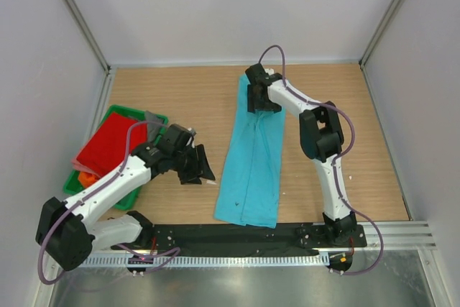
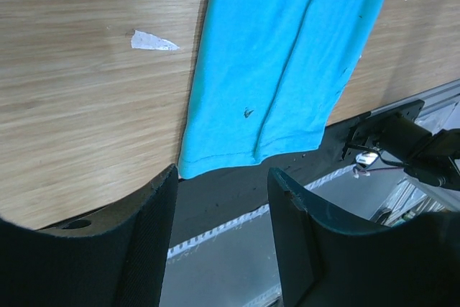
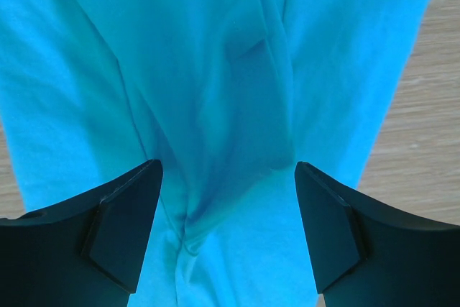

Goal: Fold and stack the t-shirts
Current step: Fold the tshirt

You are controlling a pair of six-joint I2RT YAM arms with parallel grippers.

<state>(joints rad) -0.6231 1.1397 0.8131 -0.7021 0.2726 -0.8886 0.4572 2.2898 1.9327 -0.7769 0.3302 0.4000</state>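
Nearest, the black rail (image 1: 237, 234) carrying both arm bases runs along the near edge of the table (image 1: 180, 91). Over bare wood hangs the left gripper (image 1: 207, 163), close to the turquoise t-shirt (image 1: 251, 170) but clear of its left edge. Its claw is spread and holds nothing. The shirt lies mid-table as a long narrow strip, folded lengthwise, running from far centre down to the rail. Over the strip's far end sits the right gripper (image 1: 256, 109), pointing down. At the table's left side is a green tray (image 1: 134, 111). A red t-shirt (image 1: 108, 141) is draped across it, and an orange t-shirt (image 1: 88, 176) shows from under the red at the near-left.

Left wrist view: the two dark left fingers (image 2: 144, 249) stand wide apart with an empty gap between them. Beyond them the strip's near hem just laps onto the rail. A small dark mark (image 2: 247, 112) sits on the cloth near that hem. A white scrap (image 2: 153, 41) lies on the wood left of the shirt, not touching it.

Right wrist view: the right fingers (image 3: 122, 221) are spread wide, with turquoise cloth filling nearly the whole frame beneath. A crease gathers in the fabric between them. I cannot tell whether the tips touch the cloth; nothing is pinched. Bare wood shows at the right margin.
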